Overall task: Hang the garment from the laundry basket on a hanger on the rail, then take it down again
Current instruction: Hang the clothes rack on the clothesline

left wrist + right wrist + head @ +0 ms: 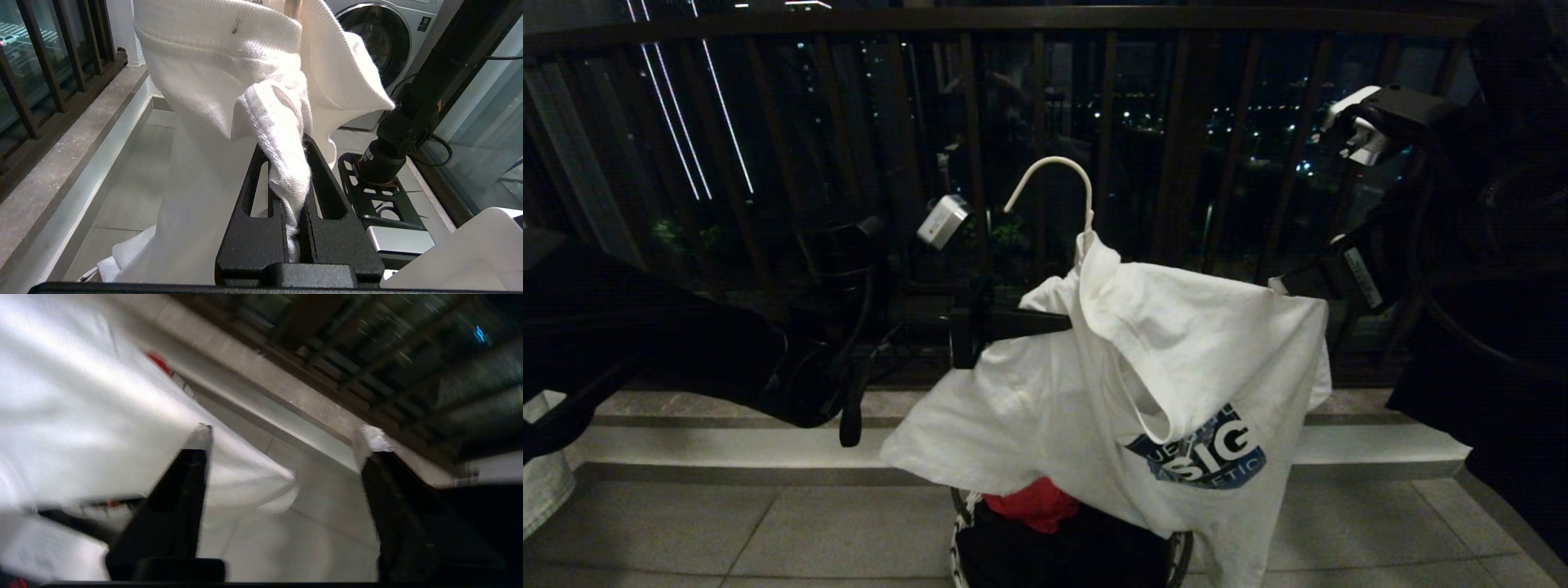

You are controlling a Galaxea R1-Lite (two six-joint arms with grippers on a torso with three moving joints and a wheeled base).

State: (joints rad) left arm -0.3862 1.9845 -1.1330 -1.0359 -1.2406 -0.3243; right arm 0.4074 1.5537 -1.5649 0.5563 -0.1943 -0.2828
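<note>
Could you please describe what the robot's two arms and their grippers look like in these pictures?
Both arms are black, with black cables looping beside them. The left gripper has matte black, textured, wedge-shaped fingers with long slot cut-outs. The right gripper has tapering black fingers with pale tips. A small silver-grey box sits on the left arm's wrist, and a white-and-black module on the right arm's.
</note>
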